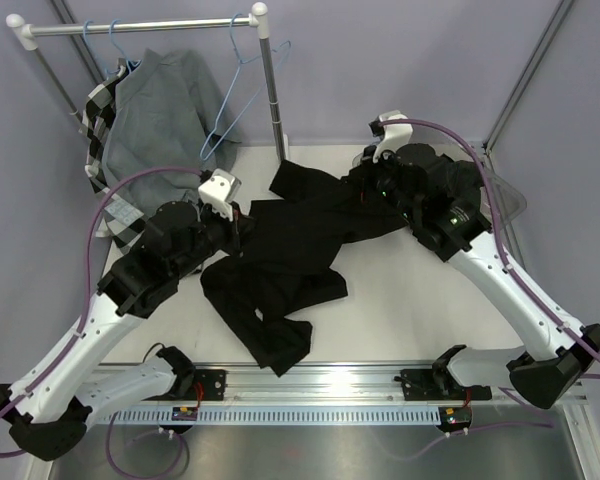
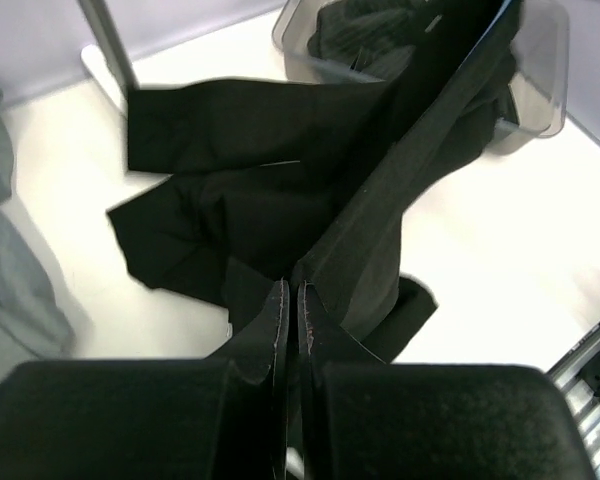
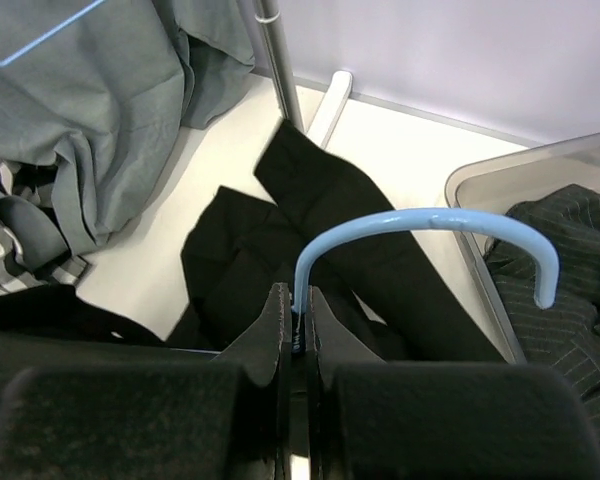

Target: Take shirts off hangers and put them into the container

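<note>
While the shirt is held up above the counter between the arms, its cloth is pinched in the closed left pincer and stretched rightward toward the tub; the hanger is clamped in the right pincer, nearer the tub.

Hung at eleven o'clock from a white rail: a grey shirt, trailing down onto the white table. Tucked just beside it, toward ten o'clock, a black-and-white checked shirt. Planted at twelve o'clock, the rail's metal upright. Beyond, from eleven round to one, plain lilac wall.
</note>
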You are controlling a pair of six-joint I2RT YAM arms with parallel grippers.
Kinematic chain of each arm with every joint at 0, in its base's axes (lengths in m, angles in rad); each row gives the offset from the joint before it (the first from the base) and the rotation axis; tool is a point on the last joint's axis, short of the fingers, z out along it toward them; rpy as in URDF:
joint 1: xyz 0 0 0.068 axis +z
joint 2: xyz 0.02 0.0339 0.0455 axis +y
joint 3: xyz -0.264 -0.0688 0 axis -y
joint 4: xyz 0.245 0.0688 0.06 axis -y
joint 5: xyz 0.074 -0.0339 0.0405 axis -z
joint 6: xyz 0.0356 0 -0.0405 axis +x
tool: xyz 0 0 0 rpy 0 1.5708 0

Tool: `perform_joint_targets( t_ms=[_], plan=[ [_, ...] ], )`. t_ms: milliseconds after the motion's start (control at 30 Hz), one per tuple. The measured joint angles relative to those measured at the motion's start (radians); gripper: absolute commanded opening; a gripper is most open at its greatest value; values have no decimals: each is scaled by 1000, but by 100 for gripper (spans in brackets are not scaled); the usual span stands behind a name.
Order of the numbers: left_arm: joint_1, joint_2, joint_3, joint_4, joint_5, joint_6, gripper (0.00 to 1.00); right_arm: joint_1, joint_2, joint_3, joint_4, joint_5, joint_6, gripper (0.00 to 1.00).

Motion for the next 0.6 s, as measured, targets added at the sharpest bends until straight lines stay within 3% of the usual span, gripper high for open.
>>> perform_joint_targets(
  t_ms=[367, 600],
  plan=[
    [0, -180, -139, -68, -92, -43, 0, -26, -44, 0, -55, 43, 61, 0],
    [2, -171, -155, -77, -17, -78, 0, -37, -60, 0, -51, 24, 76, 0]
  ],
)
